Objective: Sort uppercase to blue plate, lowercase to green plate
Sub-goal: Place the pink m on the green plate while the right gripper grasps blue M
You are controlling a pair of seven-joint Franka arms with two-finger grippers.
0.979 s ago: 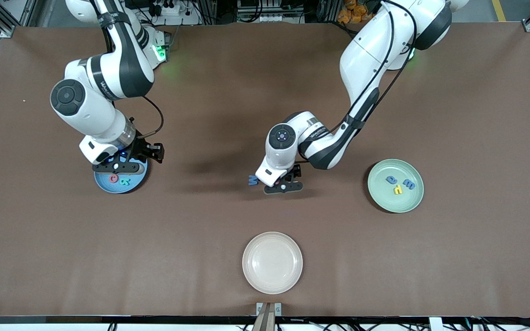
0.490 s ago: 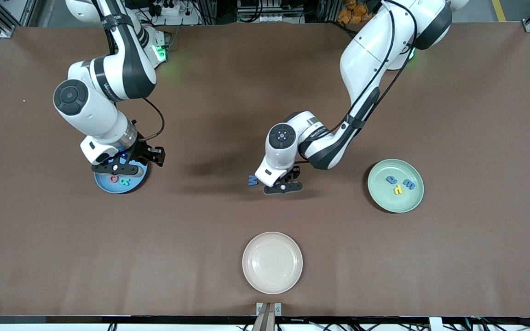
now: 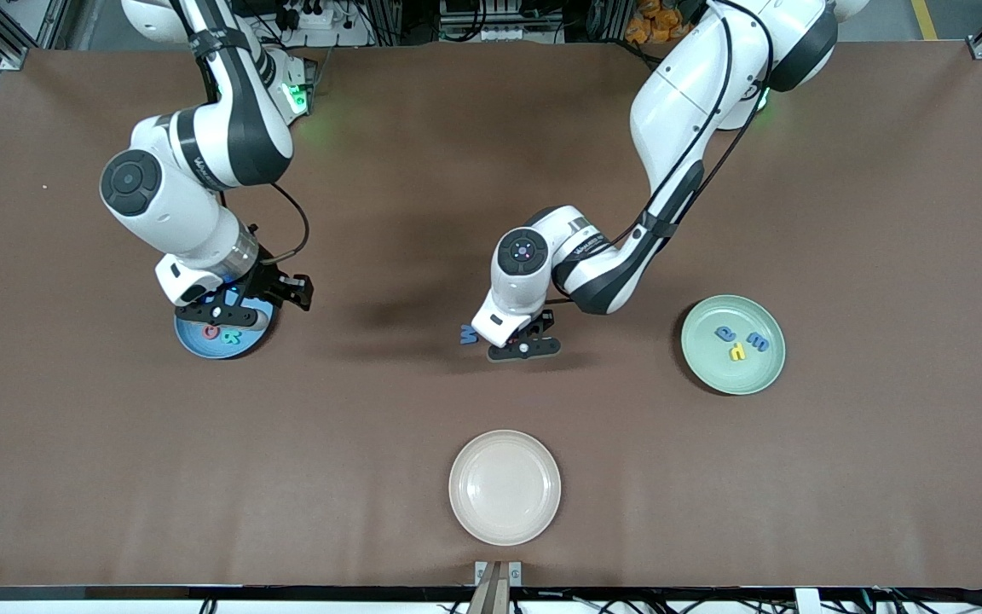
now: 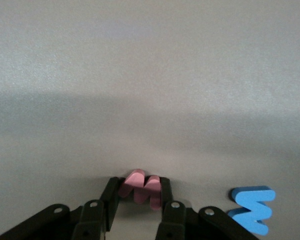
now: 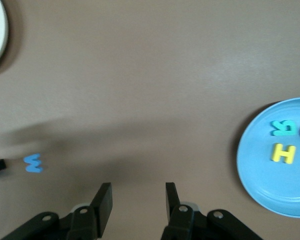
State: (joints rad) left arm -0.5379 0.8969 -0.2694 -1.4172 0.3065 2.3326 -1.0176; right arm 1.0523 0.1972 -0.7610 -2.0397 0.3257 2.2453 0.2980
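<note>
A: Why does the left hand [image 4: 140, 202] sit low at mid-frame?
B: It is clamped on the red w [image 4: 140, 186] on the tabletop [image 4: 150, 75], presumably bound for the green plate [image 3: 713, 372]. The right hand [image 3: 233, 309] moves with fingers apart and empty beside the blue plate [image 3: 201, 345].

The blue plate [image 3: 193, 338] sits toward the right arm's end of the desk, holding a yellow H [image 5: 283, 153], a teal letter [image 5: 281, 128] and a red ring letter [image 3: 211, 332]. The green plate [image 3: 704, 367], toward the left arm's end, carries 2 blue letters [image 3: 724, 333] and a yellow one [image 3: 738, 350]. Mid-desk, the blue M [image 4: 253, 209] lies flat just beside the red w [image 4: 141, 189], which stands pinched in the left pincer [image 4: 138, 209].
</note>
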